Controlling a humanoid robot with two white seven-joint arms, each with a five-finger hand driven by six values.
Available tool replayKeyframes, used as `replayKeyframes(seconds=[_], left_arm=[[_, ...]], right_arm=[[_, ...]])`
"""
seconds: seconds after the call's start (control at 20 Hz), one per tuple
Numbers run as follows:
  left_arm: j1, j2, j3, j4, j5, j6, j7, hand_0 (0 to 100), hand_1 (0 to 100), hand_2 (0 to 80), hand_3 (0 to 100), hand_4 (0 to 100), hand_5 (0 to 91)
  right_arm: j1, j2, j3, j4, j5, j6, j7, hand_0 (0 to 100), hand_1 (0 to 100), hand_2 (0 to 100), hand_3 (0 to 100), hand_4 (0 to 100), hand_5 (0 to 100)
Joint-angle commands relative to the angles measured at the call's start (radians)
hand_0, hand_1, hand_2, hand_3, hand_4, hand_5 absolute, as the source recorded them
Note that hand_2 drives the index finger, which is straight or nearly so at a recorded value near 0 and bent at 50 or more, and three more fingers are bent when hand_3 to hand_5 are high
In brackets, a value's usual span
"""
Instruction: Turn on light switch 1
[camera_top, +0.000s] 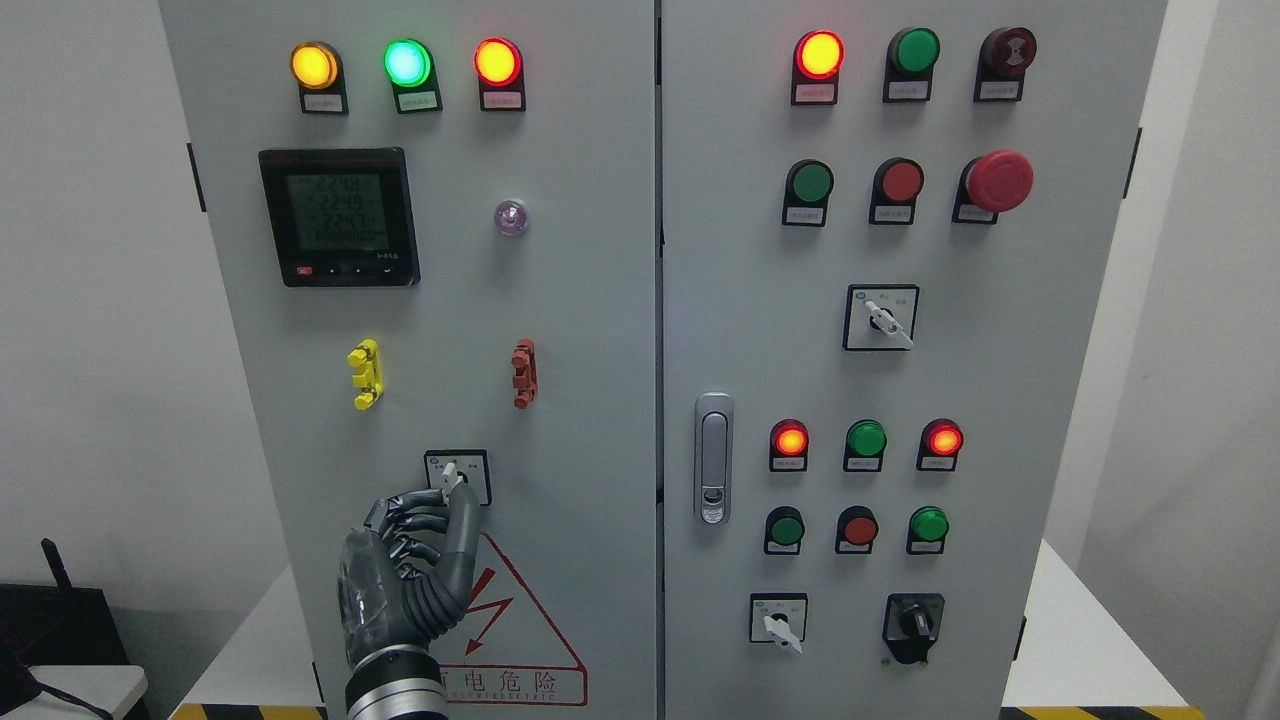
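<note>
A small rotary switch (457, 476) with a white knob (450, 471) sits low on the left door of the grey electrical cabinet (580, 300). The knob points roughly straight up. My left hand (446, 493) comes up from the bottom edge. Its thumb and curled fingers (412, 507) close on the knob from below and cover the lower part of the switch plate. The right arm does not show.
The left door carries three lit lamps (405, 63), a digital meter (338, 217), yellow and red clips and a warning triangle (515, 640). The right door holds a latch handle (713, 458), a red mushroom button (997, 181), many push buttons and three more rotary switches (880, 317).
</note>
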Motion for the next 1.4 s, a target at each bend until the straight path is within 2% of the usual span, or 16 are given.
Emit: replayKeyframes(seconds=[0.0, 1.35], left_arm=[[-0.015, -0.001, -0.001, -0.001, 0.004, 0.015, -0.007, 31, 47, 42.3, 63, 80, 84.6], [-0.050, -0.001, 0.000, 0.000, 0.005, 0.113, -0.007, 33, 44, 44.3, 63, 80, 84.0]], right_arm=[[0.000, 0.000, 0.000, 0.000, -0.018, 0.001, -0.001, 12, 39, 0, 0, 0, 0], [0.000, 0.000, 0.000, 0.000, -0.017, 0.001, -0.001, 12, 39, 0, 0, 0, 0]])
